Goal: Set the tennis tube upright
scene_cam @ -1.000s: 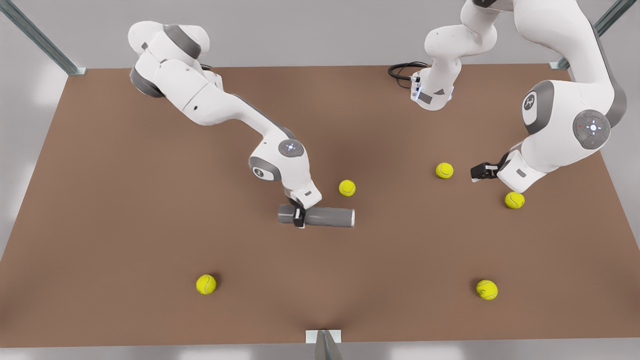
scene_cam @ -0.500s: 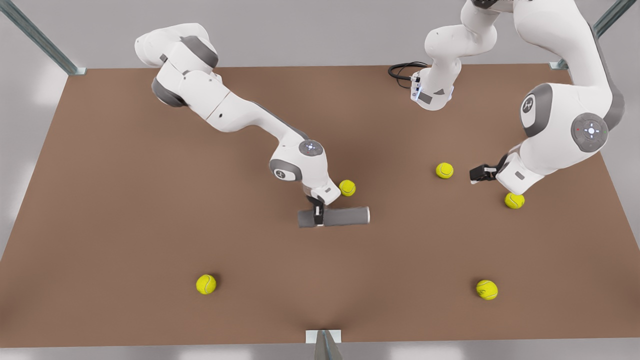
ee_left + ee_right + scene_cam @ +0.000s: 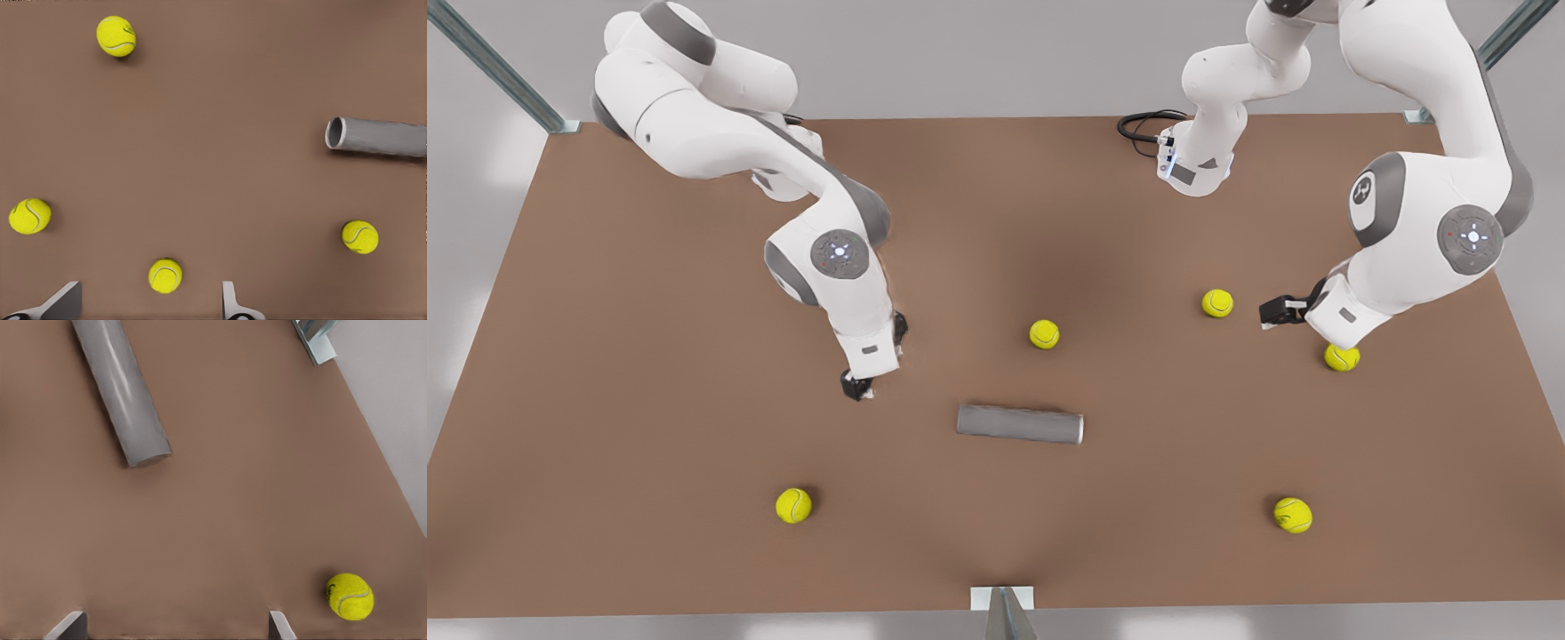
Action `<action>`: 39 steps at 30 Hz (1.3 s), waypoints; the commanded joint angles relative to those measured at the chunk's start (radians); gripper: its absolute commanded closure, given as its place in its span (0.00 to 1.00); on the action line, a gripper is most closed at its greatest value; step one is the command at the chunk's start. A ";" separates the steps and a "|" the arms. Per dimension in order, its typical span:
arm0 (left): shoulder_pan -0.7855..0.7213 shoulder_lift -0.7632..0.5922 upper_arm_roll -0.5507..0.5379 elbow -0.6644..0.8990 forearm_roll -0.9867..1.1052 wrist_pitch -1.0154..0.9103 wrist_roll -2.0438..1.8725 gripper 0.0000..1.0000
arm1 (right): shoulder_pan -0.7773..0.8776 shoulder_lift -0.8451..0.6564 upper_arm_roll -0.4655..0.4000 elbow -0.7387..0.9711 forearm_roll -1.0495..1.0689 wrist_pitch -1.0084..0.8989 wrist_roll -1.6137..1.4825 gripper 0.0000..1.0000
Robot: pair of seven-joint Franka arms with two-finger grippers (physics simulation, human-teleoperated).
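Observation:
The tennis tube (image 3: 1020,424) lies flat on the brown table (image 3: 649,356), free of both grippers, with its silvery rim (image 3: 1080,429) toward the front view's right. My right gripper (image 3: 856,387) hangs open to the front view's left of the tube's closed end (image 3: 148,457); its fingertips (image 3: 70,627) are wide apart with nothing between them. My left gripper (image 3: 1267,312) waits open at the front view's right, its fingers (image 3: 230,303) spread. From there the tube's (image 3: 380,137) open rim end (image 3: 335,133) faces the left wrist camera.
Several yellow-green tennis balls lie on the table: one (image 3: 1044,334) behind the tube, one (image 3: 1216,303) just ahead of the left gripper, one (image 3: 1341,357) under that arm's wrist, and two near the front edge (image 3: 793,505) (image 3: 1292,515). A metal bracket (image 3: 1003,597) marks the front edge.
My right gripper has let go of the tube and swung away to the front view's left. The tube now lies on the table, nearer the front edge. The left arm has barely moved.

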 commanded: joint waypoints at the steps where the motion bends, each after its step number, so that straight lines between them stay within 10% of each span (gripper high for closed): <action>1: 0.002 0.000 0.000 0.000 0.003 0.000 0.000 0.00 | -0.021 -0.002 0.000 0.001 0.028 -0.020 0.035 0.00; 10: -0.010 0.017 -0.005 0.001 0.027 0.002 -0.006 0.00 | -0.135 -0.121 -0.041 0.009 0.117 -0.146 0.257 0.00; 17: -0.036 0.025 -0.005 0.001 0.030 0.020 -0.018 0.00 | 0.343 -0.486 -0.848 -0.132 0.450 -0.145 0.253 0.00; 28: 0.007 0.176 -0.003 -0.011 0.207 0.259 0.095 0.00 | 0.193 -0.428 -0.784 -0.122 0.496 -0.157 0.262 0.00; 39: 0.171 0.448 -0.038 0.012 -0.493 0.486 0.676 0.00 | 0.173 -0.358 -0.778 -0.095 0.542 -0.253 0.245 0.00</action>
